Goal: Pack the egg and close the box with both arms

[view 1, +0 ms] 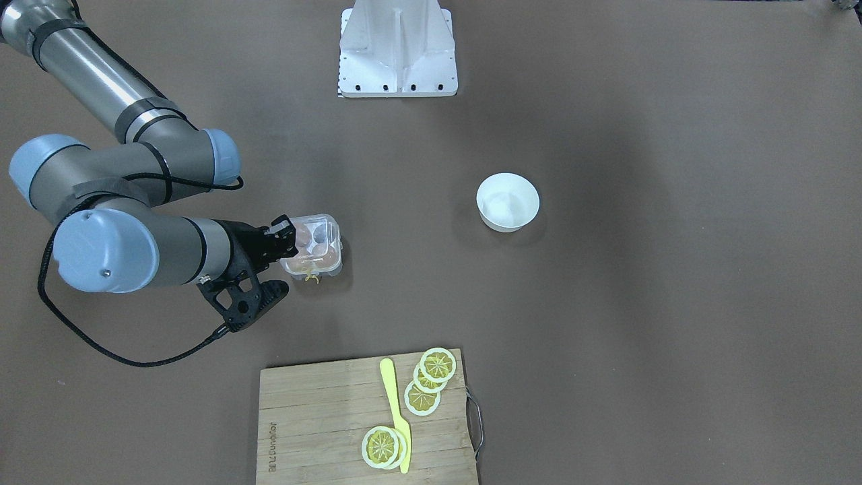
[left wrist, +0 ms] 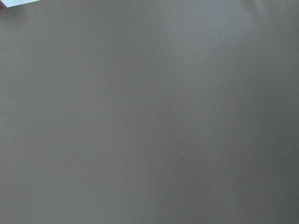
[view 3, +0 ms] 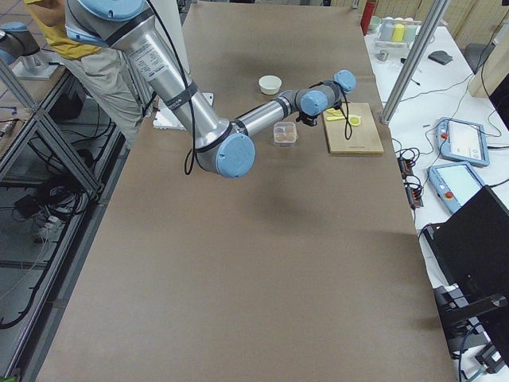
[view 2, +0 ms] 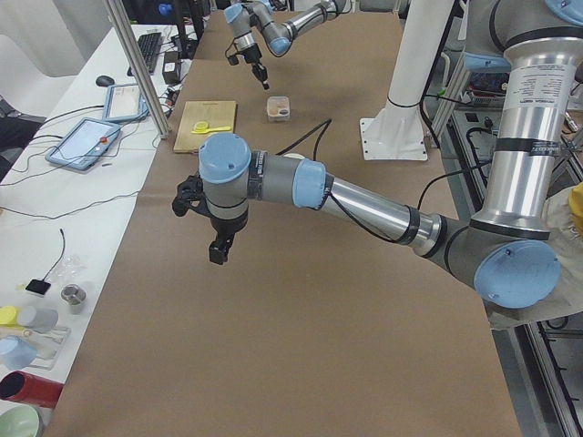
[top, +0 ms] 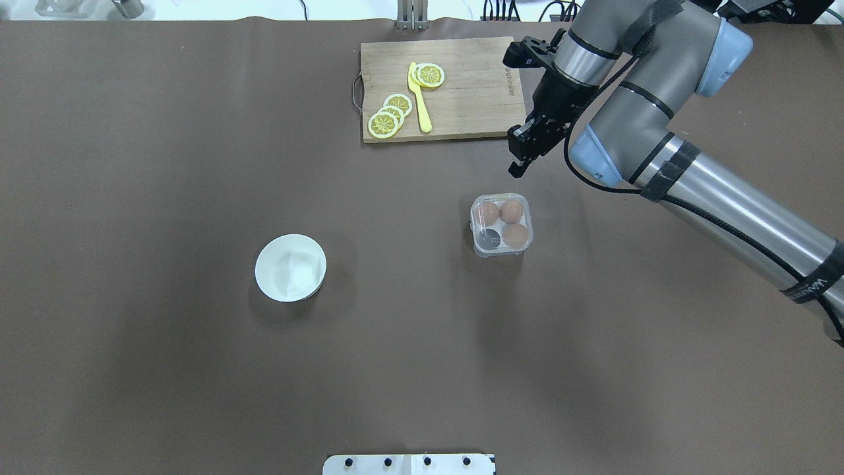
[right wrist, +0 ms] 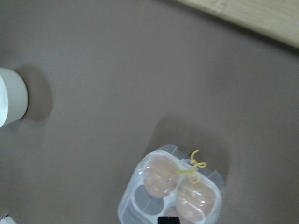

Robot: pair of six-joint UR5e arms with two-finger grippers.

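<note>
The box (top: 502, 224) stands shut on the brown table. It holds three light-brown eggs (top: 512, 210), and one cell is empty. Its yellow string (right wrist: 192, 169) lies on the lid. The right gripper (top: 516, 165) hangs above the table, just beyond the box toward the cutting board. It looks shut and empty. In the front-facing view the right gripper (view 1: 289, 237) overlaps the edge of the box (view 1: 315, 246). The left gripper (view 2: 217, 253) shows only in the exterior left view, above bare table far from the box, and I cannot tell its state.
A white bowl (top: 291, 267) stands left of the box. A wooden cutting board (top: 461, 99) at the far edge carries lemon slices (top: 384, 123) and a yellow knife (top: 418, 99). The white base (view 1: 397, 60) is at the robot's side.
</note>
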